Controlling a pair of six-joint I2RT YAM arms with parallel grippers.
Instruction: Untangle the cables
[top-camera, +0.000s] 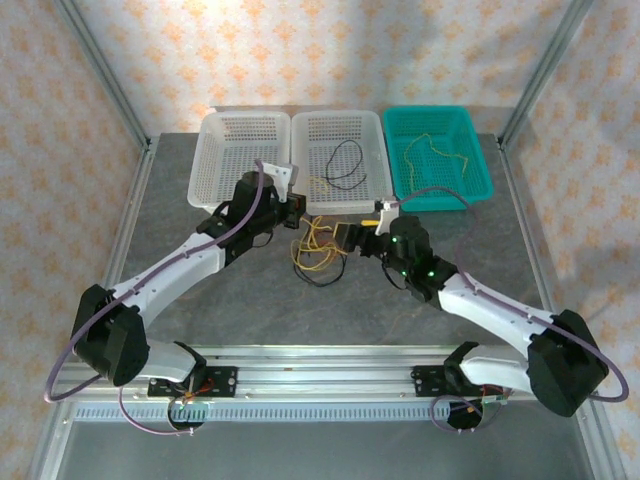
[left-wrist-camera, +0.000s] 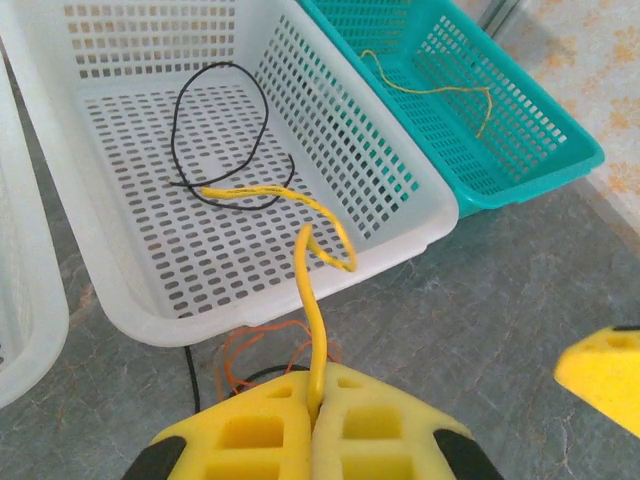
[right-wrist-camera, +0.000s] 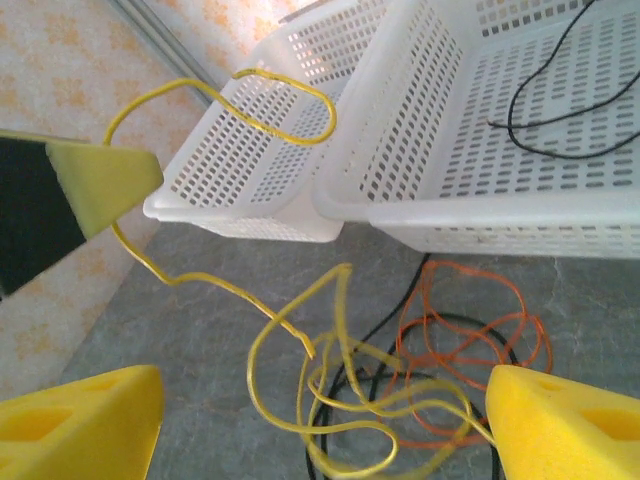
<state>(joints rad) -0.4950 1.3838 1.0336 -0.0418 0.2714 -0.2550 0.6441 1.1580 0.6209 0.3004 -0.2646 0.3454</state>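
1. Pinching the yellow cable (left-wrist-camera: 312, 320), the left gripper (left-wrist-camera: 315, 392) had its jaws pressed together on it. The cable ran straight ahead of them, up over the basket (left-wrist-camera: 440, 205) rim.
2. The right gripper (right-wrist-camera: 322, 425) had its jaws spread. The tangle (right-wrist-camera: 400, 390), yellow, black and orange, lay between and just ahead of them, so this arm looked nearer.
3. The tangle rested on the flat table (right-wrist-camera: 170, 330); the basket wall just beyond the jaws left little room forward.

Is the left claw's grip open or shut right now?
Shut: the left gripper has its yellow fingers pressed together, a yellow cable pinched between them and rising toward the white basket.
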